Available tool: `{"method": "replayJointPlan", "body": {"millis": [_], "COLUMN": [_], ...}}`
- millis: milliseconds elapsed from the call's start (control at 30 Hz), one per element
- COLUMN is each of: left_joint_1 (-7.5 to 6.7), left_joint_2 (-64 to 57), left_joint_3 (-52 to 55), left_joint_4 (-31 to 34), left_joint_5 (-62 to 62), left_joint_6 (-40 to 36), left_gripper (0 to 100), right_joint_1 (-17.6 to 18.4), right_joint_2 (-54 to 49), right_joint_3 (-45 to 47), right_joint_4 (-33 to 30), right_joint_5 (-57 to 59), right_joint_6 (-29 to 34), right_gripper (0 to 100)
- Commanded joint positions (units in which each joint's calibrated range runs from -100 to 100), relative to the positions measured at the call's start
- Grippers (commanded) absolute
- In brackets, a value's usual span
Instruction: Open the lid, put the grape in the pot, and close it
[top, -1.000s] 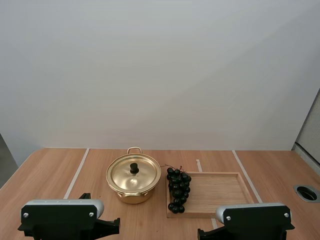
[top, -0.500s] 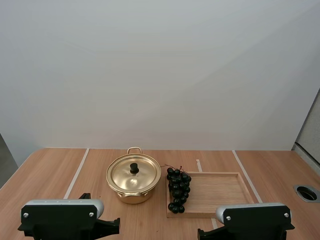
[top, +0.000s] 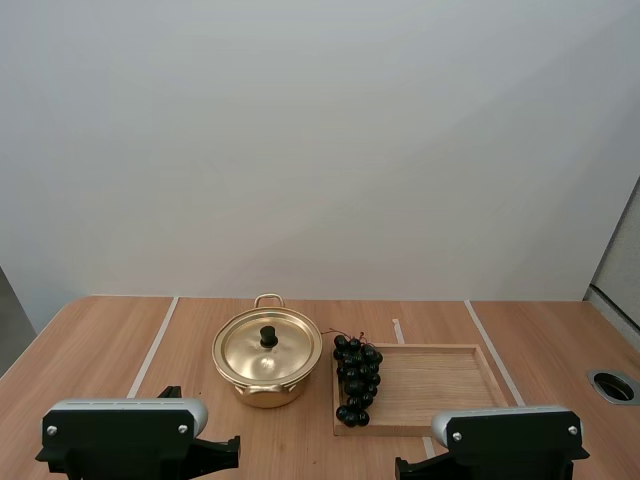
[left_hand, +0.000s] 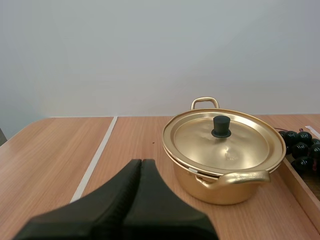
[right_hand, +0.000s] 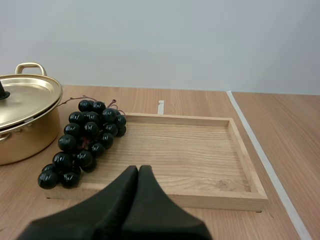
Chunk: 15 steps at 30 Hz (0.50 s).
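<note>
glossy brass-coloured metal pot (top: 267, 357), matt wooden tray (top: 430, 385)

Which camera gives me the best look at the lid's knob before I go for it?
Left wrist view: the black knob stands near and whole atop the lid. The high view shows it far off, from above; the right wrist view catches barely a sliver.

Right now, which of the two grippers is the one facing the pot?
The left gripper: the pot stands just ahead of it, slightly to one side. The right gripper points at the wooden tray and the grapes instead.
</note>
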<state>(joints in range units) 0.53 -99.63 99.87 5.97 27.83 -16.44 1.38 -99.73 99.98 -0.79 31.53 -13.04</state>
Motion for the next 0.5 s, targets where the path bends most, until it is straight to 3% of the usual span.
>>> {"method": "replayJointPlan", "body": {"millis": [0, 467], "left_joint_1": [0.05, 0.05], "left_joint_2": [-0.4, -0.4], "left_joint_3": [0.1, 0.1], "left_joint_4": [-1.0, -5.5], "left_joint_5": [-1.0, 2.2], "left_joint_6": [-0.5, -0.7], "left_gripper": [0, 0], "right_joint_1": [0.1, 0.1], "right_joint_2": [-0.3, -0.3], "right_joint_3": [0.0, 0.0], "right_joint_4": [-0.4, -0.3], "right_joint_5": [-0.4, -0.4], "right_joint_6": [0.0, 0.0], "right_gripper": [0, 0]}}
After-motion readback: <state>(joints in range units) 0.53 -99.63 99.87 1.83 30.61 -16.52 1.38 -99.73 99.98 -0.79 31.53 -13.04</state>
